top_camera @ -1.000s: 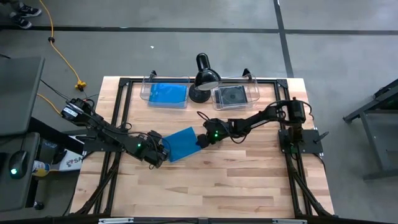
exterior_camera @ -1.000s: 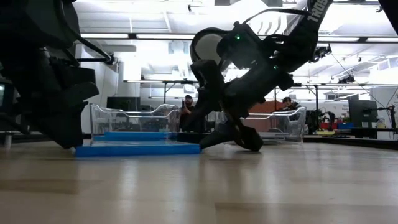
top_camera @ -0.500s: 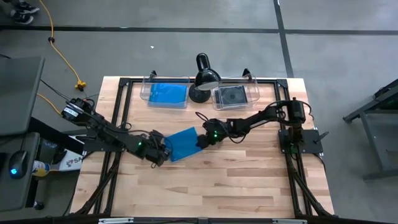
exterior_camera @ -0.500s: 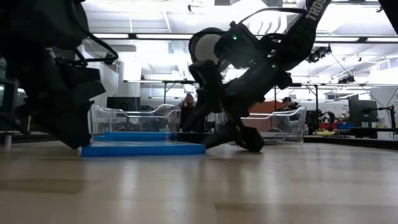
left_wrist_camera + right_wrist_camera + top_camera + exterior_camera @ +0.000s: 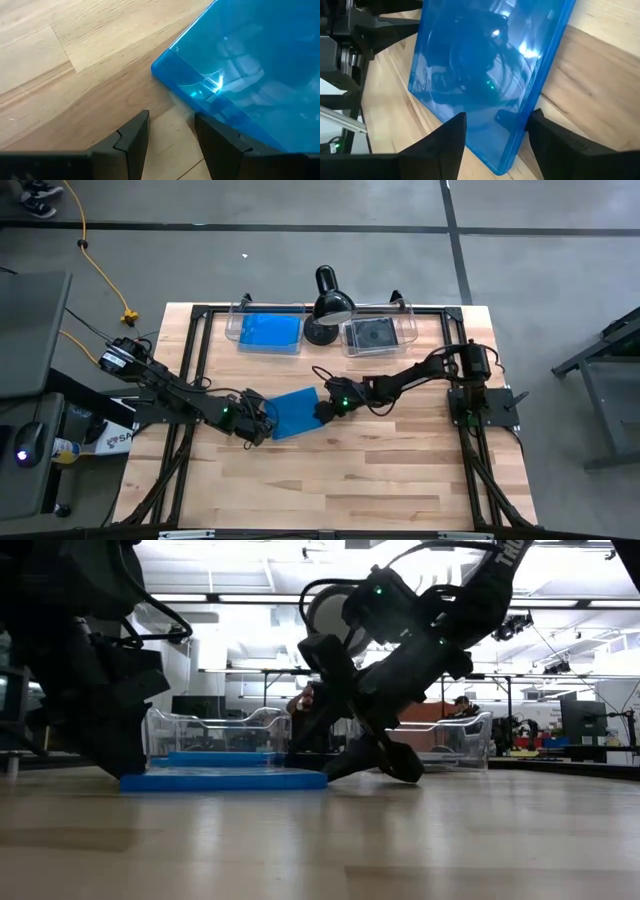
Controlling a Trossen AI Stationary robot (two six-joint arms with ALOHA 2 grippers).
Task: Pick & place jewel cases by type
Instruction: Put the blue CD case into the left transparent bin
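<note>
The blue jewel case (image 5: 294, 412) lies flat mid-table, nudged slightly since a moment ago. The left gripper (image 5: 257, 423) and right gripper (image 5: 322, 409), both spread, bracket its edges; no lift yet.

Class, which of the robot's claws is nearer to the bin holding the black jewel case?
The right claw is nearer, just below and left of that bin in the high view. The left claw sits farther left.
</note>
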